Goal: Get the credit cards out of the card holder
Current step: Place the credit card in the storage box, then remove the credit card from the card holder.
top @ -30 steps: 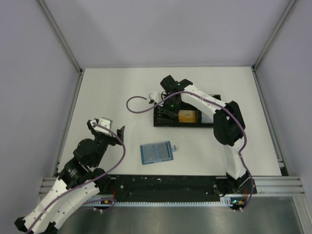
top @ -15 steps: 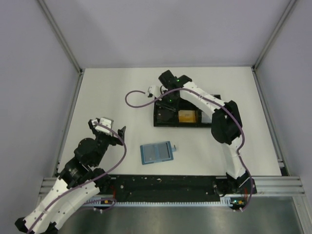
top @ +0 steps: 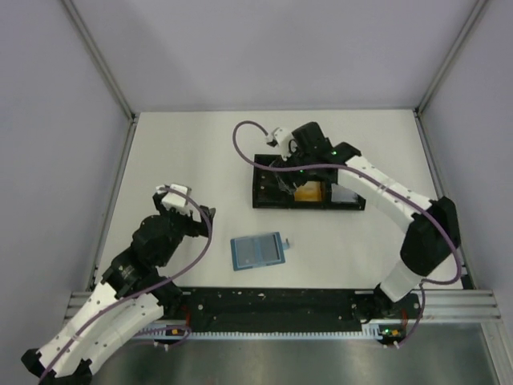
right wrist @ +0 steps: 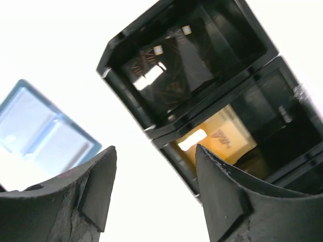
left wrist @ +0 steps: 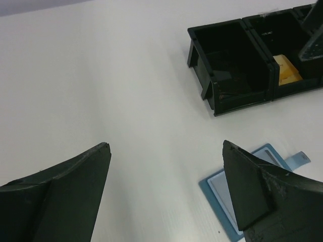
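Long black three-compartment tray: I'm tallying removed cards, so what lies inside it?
An orange-gold plastic card lies in the tray's middle compartment. The left end compartment looks dark and glossy; a black card there cannot be confirmed. The white right arm covers much of the third.
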Controlling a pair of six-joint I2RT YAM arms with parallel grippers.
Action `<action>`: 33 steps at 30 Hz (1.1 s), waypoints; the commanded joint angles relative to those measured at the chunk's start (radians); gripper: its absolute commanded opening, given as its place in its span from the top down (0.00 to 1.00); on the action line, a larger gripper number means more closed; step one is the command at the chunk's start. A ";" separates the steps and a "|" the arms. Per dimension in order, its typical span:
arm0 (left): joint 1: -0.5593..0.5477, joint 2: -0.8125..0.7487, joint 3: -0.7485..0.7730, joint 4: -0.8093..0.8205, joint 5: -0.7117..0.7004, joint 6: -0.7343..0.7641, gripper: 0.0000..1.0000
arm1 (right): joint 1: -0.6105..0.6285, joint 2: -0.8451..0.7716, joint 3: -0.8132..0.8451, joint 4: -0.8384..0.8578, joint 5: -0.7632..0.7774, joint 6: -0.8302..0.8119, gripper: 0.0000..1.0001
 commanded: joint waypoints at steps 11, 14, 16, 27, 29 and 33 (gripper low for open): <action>0.001 0.168 -0.041 0.023 0.379 -0.482 0.09 | 0.196 -0.427 -0.689 0.698 -0.166 0.682 0.35; -0.009 0.200 -0.108 0.093 0.411 -0.552 0.11 | 0.226 -0.396 -0.770 0.801 -0.142 0.761 0.36; -0.019 0.218 -0.159 0.161 0.421 -0.591 0.12 | 0.239 -0.379 -0.815 0.846 -0.113 0.807 0.37; -0.052 0.388 -0.243 0.229 0.401 -0.635 0.27 | 0.248 -0.293 -0.895 0.903 -0.105 0.918 0.44; -0.057 0.418 -0.248 0.227 0.399 -0.634 0.33 | 0.249 -0.283 -0.895 0.886 -0.088 0.924 0.45; -0.060 0.464 -0.259 0.222 0.391 -0.634 0.38 | 0.248 -0.252 -0.889 0.877 -0.101 0.906 0.45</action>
